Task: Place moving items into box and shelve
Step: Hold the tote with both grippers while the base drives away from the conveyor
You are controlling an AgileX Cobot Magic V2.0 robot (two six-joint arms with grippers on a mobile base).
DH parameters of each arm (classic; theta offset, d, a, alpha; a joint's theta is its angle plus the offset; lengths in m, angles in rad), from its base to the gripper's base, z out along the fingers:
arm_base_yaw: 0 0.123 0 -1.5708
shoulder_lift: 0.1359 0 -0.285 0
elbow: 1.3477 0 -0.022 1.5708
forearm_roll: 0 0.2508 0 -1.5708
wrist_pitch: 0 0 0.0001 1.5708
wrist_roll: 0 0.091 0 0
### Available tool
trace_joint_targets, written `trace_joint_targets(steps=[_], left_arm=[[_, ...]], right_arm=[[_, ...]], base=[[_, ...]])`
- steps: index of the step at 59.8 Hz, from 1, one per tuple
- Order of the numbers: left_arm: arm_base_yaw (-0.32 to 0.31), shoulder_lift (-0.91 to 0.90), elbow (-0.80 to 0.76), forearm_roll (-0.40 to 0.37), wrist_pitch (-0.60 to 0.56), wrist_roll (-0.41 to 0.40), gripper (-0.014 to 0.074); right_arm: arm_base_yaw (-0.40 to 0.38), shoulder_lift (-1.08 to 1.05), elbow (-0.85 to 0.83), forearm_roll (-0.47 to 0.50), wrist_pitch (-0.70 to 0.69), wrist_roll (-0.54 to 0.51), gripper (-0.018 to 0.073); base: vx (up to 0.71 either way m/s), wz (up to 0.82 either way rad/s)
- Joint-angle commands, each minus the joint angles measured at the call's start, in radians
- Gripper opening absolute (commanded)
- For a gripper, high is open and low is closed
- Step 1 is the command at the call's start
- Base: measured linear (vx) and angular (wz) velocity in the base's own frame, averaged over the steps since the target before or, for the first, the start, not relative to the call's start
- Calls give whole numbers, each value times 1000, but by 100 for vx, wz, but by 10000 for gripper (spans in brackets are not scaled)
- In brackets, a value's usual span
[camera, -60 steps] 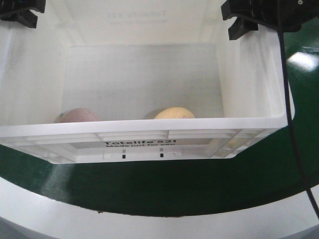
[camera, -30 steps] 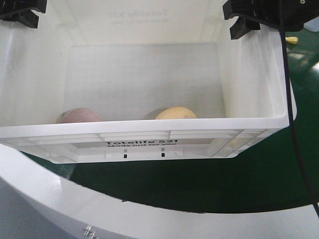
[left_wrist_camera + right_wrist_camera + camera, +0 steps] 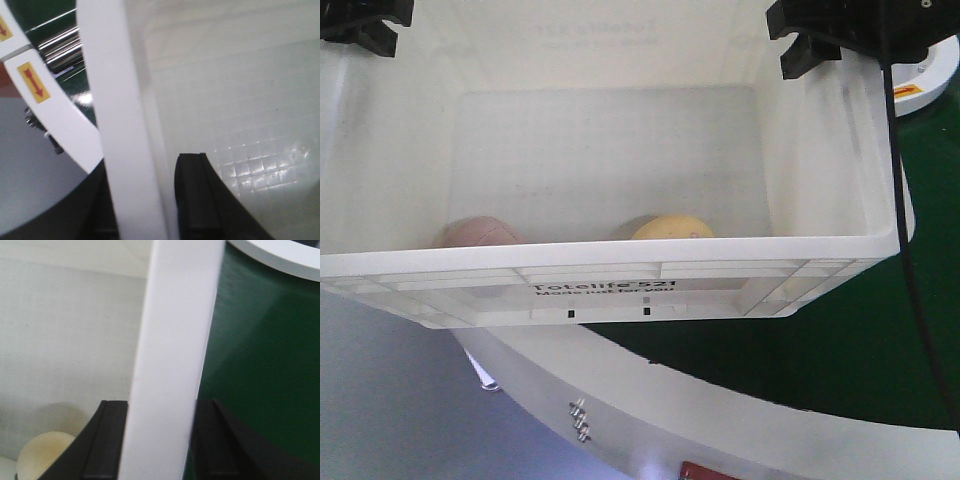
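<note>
We count 1 crate: white, ribbed rim, black print "Totelife 521" on the near lip. Inside are 2 lumps, both on the crate floor against the near wall, their lower parts hidden by the rim. 1 pinkish-brown lump lies toward the left corner and 1 pale yellow lump nearer the middle. They're apart, not touching.

There are 2 grippers, 1 per side wall. In the front view the left gripper sits at the top-left on the crate's left wall & the right gripper at the top-right on the right wall. In the left wrist view we see 2 black fingers, 1 inside & 1 outside the wall, clamped on the white rim. In the right wrist view it's the same: 2 black fingers pinch the wall btwn them, w/ the yellow lump low on the inner side.

Around it: 1 black cable runs down past the crate's right side. The green floor shows below right. 1 white curved panel lies under the near rim, w/ a short row of screws. The left wrist view shows 2 yellow labels w/ red arrows.
</note>
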Motion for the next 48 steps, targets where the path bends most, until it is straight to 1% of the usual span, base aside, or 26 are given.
trace_joint_targets(steps=[1, 27, 48], left_arm=[[-3, -60, -43, -5, -95, 11, -7], [-3, -60, -43, -5, -95, 11, -7], [-3, -60, -43, -5, -95, 11, -7]], right_arm=[[-7, -47, -37, -42, -100, 21, -5], [-7, -47, -37, -42, -100, 21, -5], [-7, -47, -37, -42, -100, 21, -5]], base=[[-11, 42], [-12, 45], [-14, 53]])
